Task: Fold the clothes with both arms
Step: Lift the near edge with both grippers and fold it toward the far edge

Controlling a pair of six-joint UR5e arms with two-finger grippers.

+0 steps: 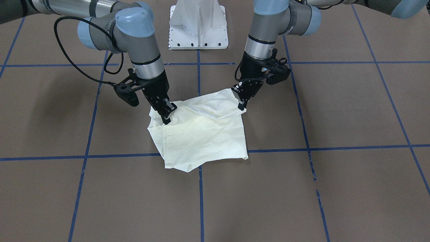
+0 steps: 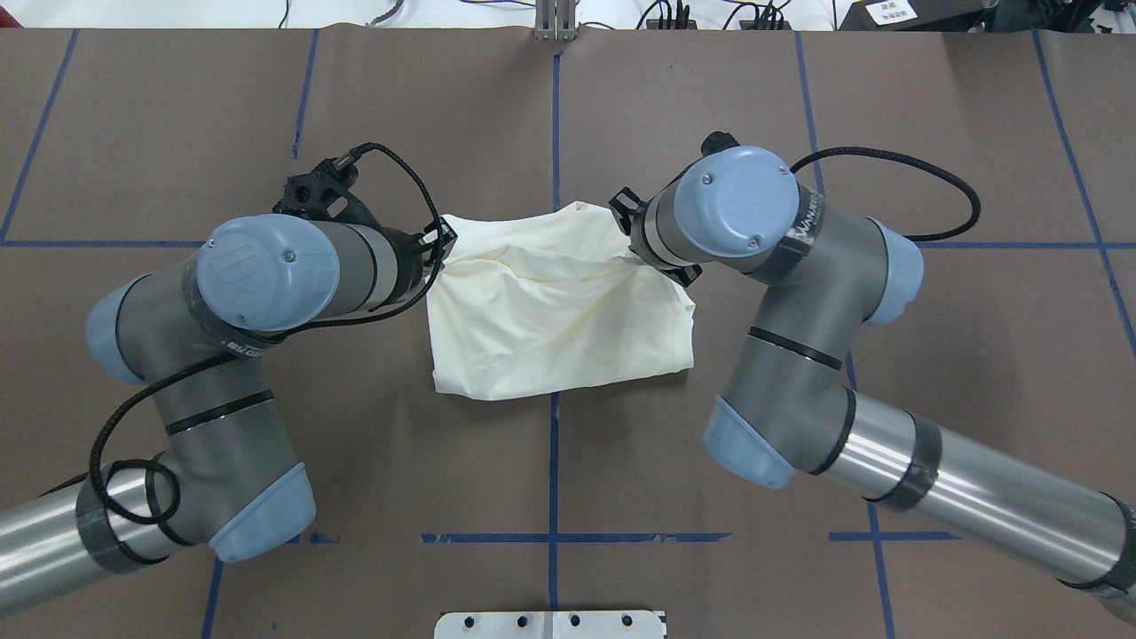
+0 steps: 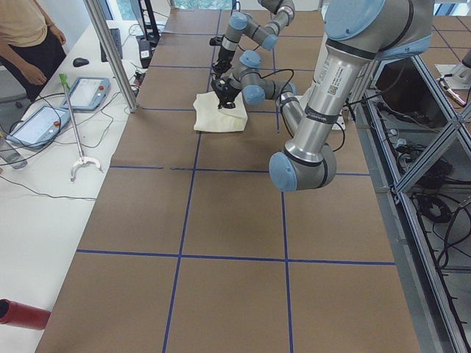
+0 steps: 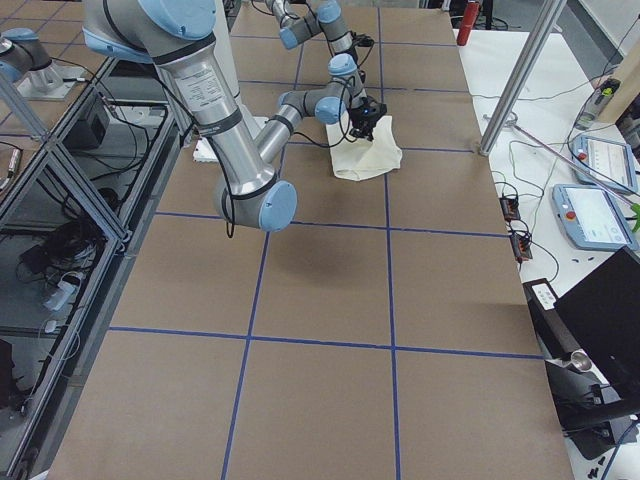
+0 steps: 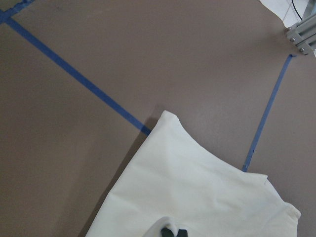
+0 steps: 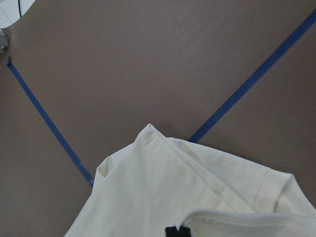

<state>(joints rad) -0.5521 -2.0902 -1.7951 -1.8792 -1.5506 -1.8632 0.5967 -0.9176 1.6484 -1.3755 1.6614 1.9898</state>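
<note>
The T-shirt (image 1: 201, 134) lies mid-table (image 1: 336, 188) across a blue tape line (image 1: 302, 149). It is already doubled into a compact, roughly square bundle, plain side up, with no print showing. Nearest the operators' side its edge rests flat; farther back the top layer is raised. There the right gripper (image 1: 167, 114) and left gripper (image 1: 241, 102) each pinch a corner, jaws closed on cloth. This looks like a late fold under way, with laying down and releasing still to do.
</note>
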